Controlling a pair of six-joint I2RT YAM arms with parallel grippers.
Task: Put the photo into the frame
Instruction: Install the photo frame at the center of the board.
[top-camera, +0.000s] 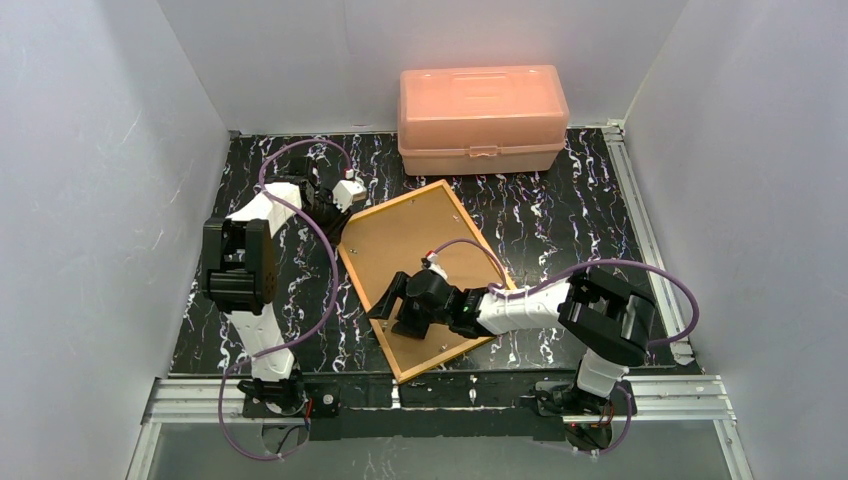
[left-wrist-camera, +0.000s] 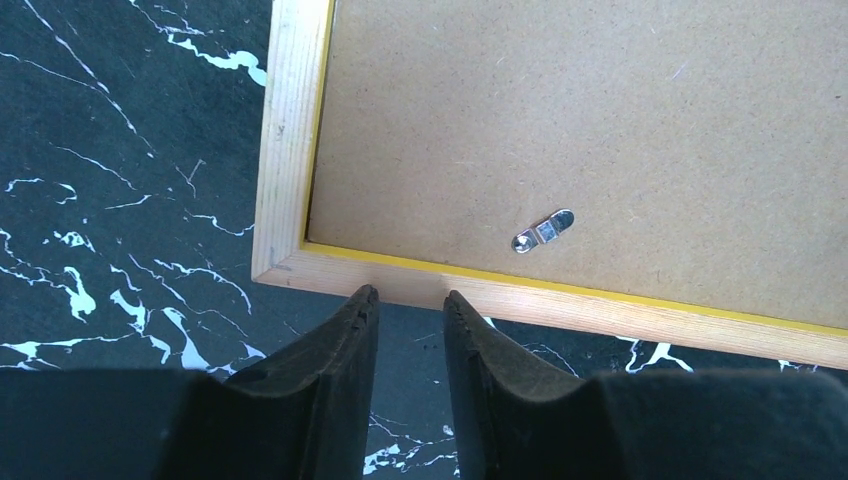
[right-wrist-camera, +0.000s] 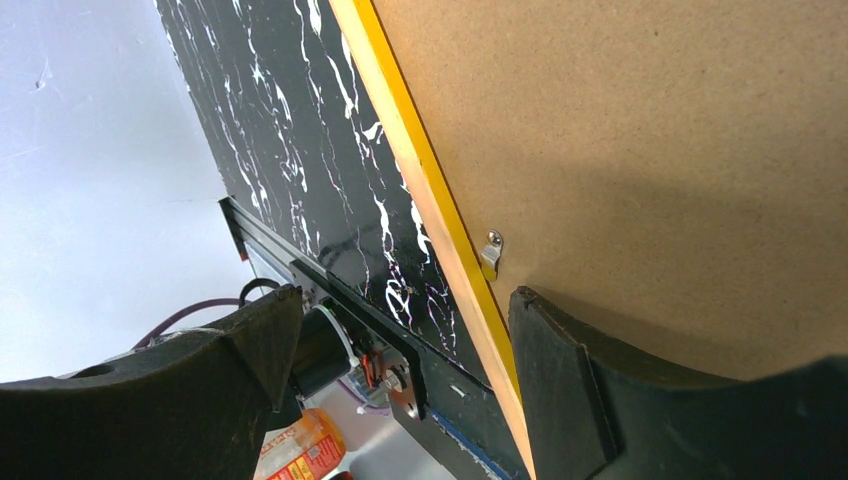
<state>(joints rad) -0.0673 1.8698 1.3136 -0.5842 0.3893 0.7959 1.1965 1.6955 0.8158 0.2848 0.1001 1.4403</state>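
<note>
Two claws, neither gripping. We see left claw (left-wrist-camera: 410, 297) narrowly apart, yellow-edged rectangular wooden frame (left-wrist-camera: 560, 140) lying back-up just ahead of its tips. Right claw (right-wrist-camera: 405, 298) wide apart, straddling frame's long edge.

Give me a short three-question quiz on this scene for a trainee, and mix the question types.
1. True or false: the yellow-bordered wooden picture frame lies with its back side facing up.
2. What stands at the far edge of the black marbled table? A, a salmon-pink plastic box; B, a metal bucket; C, a glass jar.
3. Fill in: the right gripper has its jaws ____ above the frame.
Key: 1 true; 2 A; 3 open.
</note>
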